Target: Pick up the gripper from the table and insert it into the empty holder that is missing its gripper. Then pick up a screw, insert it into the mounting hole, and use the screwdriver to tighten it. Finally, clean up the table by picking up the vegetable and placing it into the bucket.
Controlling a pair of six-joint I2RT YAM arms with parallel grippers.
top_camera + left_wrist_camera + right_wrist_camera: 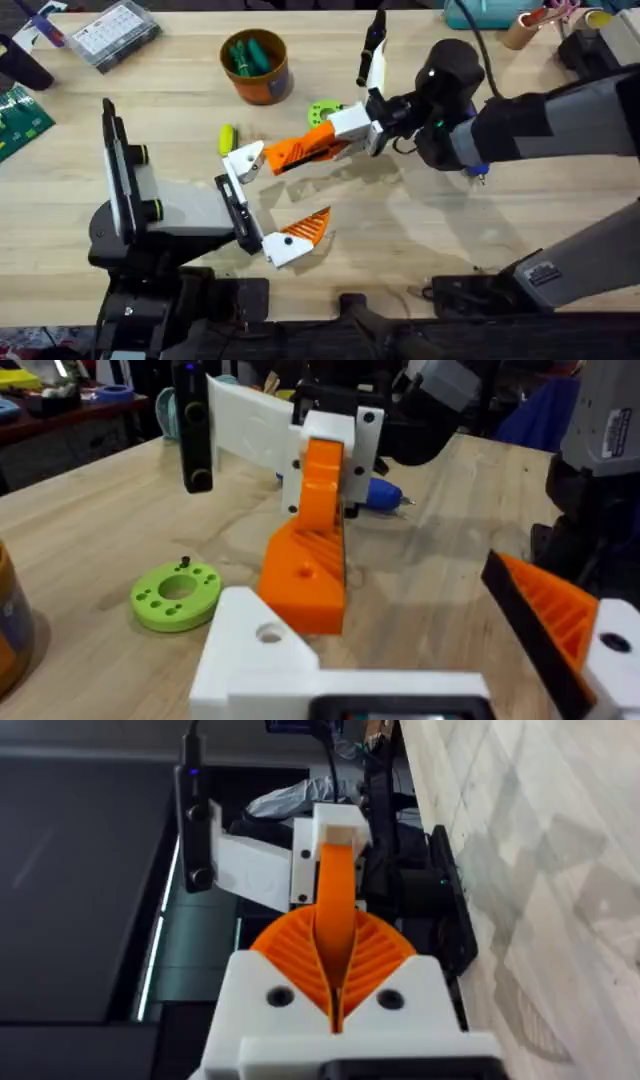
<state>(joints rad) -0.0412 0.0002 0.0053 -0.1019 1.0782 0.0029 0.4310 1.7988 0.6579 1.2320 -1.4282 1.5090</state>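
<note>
- The right gripper (345,135) is reaching in from the right over the middle of the bench (420,230), its jaws pinching the orange ribbed gripper (300,150) by its narrower orange part.
- That gripper is lying nearly level, its wide orange base pointing at the holder (243,160), the empty white mount on the grey-black assembly; base and holder are just beside each other, and I cannot tell whether they are touching.
- The left gripper (255,205) is sitting at the assembly, its own jaws spread: one bare white mount, one carrying an orange finger (305,228) lower down.
- The yellow vegetable (227,138) is lying on the bench just left of the holder.
- The orange-brown bucket (256,66) is standing farther back, with green-handled tools inside.
- A bright green disc (322,112) is resting near the right gripper.
</note>
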